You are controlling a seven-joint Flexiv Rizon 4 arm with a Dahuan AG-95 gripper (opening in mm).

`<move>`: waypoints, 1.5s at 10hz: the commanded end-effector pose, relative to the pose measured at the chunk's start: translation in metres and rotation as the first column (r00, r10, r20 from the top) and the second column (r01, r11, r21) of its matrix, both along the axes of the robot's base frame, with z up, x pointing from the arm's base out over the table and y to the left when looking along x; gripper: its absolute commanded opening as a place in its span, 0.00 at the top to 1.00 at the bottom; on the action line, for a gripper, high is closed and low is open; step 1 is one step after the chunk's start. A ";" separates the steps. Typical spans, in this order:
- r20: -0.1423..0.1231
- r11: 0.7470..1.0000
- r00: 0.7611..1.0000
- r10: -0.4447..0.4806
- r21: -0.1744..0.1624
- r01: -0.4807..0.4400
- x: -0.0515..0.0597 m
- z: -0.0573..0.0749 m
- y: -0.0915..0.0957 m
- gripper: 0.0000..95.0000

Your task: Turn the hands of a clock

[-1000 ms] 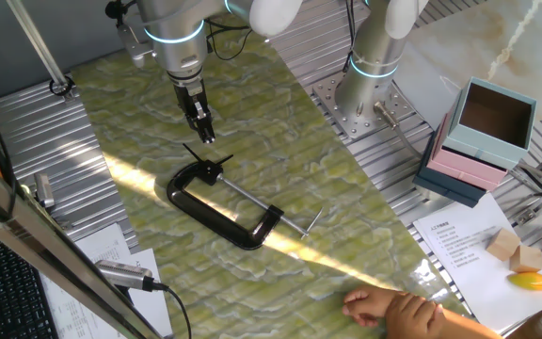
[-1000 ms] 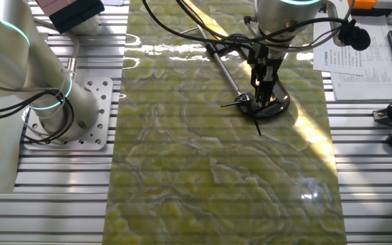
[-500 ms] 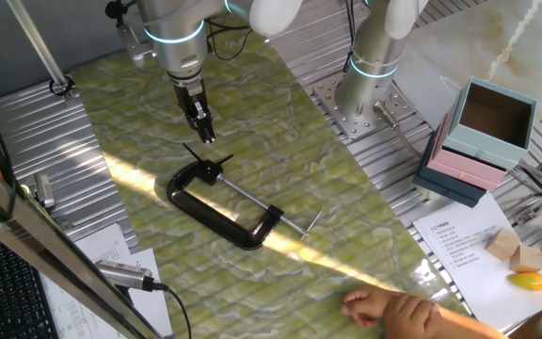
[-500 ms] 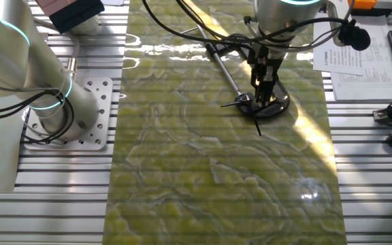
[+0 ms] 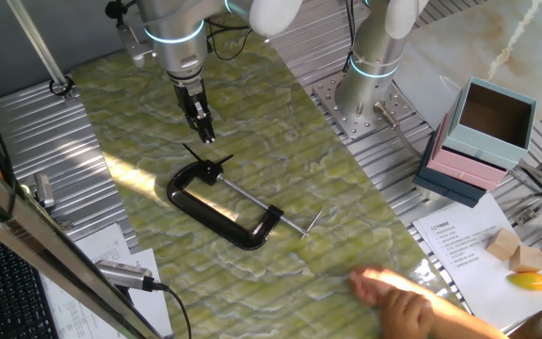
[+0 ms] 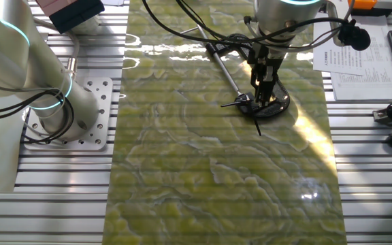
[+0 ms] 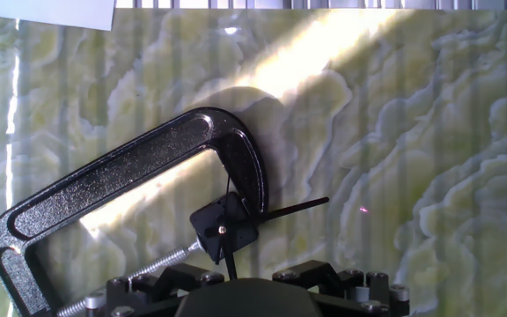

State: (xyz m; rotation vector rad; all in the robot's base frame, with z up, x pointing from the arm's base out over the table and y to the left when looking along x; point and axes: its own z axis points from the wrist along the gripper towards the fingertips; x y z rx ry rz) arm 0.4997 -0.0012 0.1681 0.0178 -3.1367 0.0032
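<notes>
Only a person's hand (image 5: 405, 299) at the table's five o'clock edge has shifted, while the gripper (image 5: 206, 133), fingers seemingly together, hovers above the clamp-held clock (image 7: 224, 231), hands unturned.

Only a person's hand (image 5: 405, 299) at the near edge of the worktop (image 5: 346, 226) differs: it sits slightly further right and higher than a second ago, now lit by the sun streak. My own position looks unchanged.

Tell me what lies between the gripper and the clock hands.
Nothing: in one fixed view only bare green mat separates the gripper from the clock hands in the C-clamp.
</notes>
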 end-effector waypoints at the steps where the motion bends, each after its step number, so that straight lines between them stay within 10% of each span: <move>1: -0.043 0.999 0.998 0.053 0.005 -0.053 0.002 -0.001 0.000 1.00; 15: 0.011 0.987 0.987 0.160 -0.015 -0.160 0.047 -0.081 -0.031 1.00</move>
